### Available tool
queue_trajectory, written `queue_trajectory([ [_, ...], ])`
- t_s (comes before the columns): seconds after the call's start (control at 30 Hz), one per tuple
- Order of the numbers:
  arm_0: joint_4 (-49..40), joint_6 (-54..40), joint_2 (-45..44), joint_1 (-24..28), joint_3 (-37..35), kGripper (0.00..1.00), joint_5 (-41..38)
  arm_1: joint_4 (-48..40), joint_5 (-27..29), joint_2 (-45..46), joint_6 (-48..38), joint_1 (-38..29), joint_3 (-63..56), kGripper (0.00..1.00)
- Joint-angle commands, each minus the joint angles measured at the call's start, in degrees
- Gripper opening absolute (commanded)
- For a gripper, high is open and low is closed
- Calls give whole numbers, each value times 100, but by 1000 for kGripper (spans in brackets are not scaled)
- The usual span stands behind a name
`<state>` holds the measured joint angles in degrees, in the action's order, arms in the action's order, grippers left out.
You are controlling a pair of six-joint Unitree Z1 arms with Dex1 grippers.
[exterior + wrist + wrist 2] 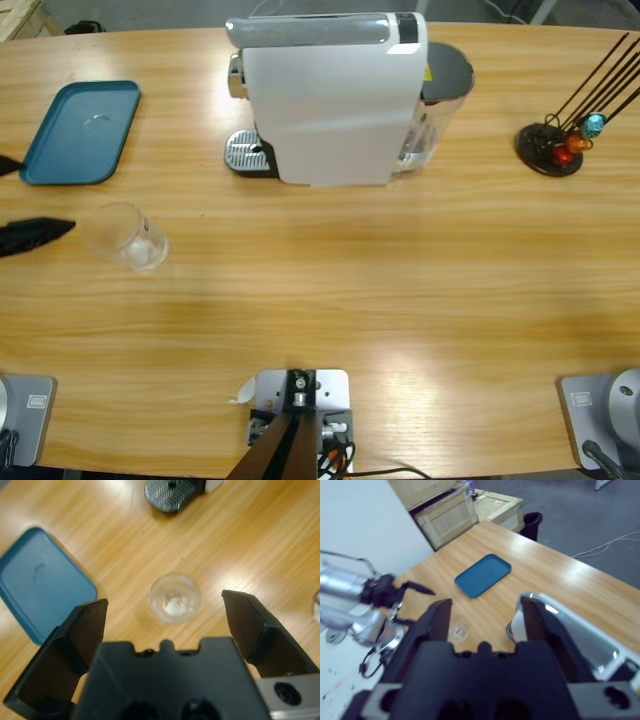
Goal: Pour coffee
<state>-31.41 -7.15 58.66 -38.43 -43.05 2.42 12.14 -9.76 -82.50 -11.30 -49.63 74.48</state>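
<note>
Clear glass (pixel 125 235) upright beside tray (pixel 80 132) | left pincer (pixel 165 612) agape, apart | right pincer (pixel 485 615) agape

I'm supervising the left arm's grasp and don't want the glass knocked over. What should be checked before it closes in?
1. Left gripper open wide: ok.
2. Glass tumbler centred between its jaws: ok.
3. Tumbler upright on the table: ok.
4. Jaws around the tumbler: not ok, it lies ahead of them.
5. Coffee in the tumbler: not ok, looks empty.
6. Drip tray of the coffee machine free: ok.
</note>
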Motion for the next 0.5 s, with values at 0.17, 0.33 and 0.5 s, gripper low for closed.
queue_trajectory([
  [0.17, 167, -1092, 450, 108, 756, 977, -959, 465, -93, 1723, -30, 68, -2103, 1000],
  [0.33, 293, -1124, 750, 124, 798, 977, -1042, 414, -31, 1646, -37, 68, -2105, 1000],
  [0.5, 285, -1140, 812, 389, 779, 977, -1038, 345, -54, 1458, -12, 68, -2022, 1000],
])
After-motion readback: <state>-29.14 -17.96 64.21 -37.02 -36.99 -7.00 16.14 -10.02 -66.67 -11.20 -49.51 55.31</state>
